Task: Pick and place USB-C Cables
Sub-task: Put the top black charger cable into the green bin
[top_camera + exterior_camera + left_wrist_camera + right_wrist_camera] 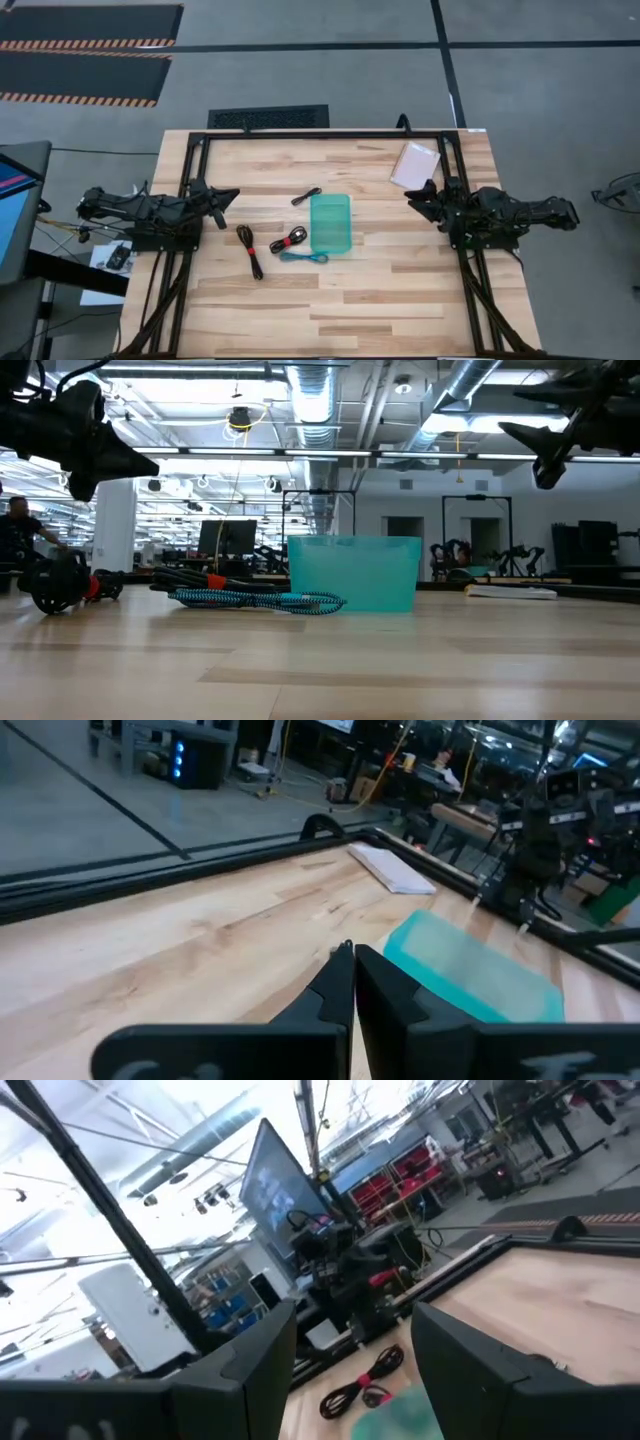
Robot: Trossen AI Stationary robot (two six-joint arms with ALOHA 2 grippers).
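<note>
Several USB-C cables lie on the wooden table left of the translucent teal tray (330, 222). There is a black one (306, 196), a long black one with a red tie (250, 250), a coiled black one with a red tie (290, 240) and a teal-blue one (303, 258) (260, 598). My left gripper (228, 196) (352, 970) hovers shut above the table's left side. My right gripper (415, 195) (355, 1370) hovers open above the right side. The right wrist view shows a black cable with a red tie (362, 1383) far below.
A white flat packet (414, 165) (392, 870) lies at the table's far right corner. A black frame (320, 134) runs along the table's far edge and both sides. Bare wood stretches along the near half of the table. A monitor (12, 195) stands off the left edge.
</note>
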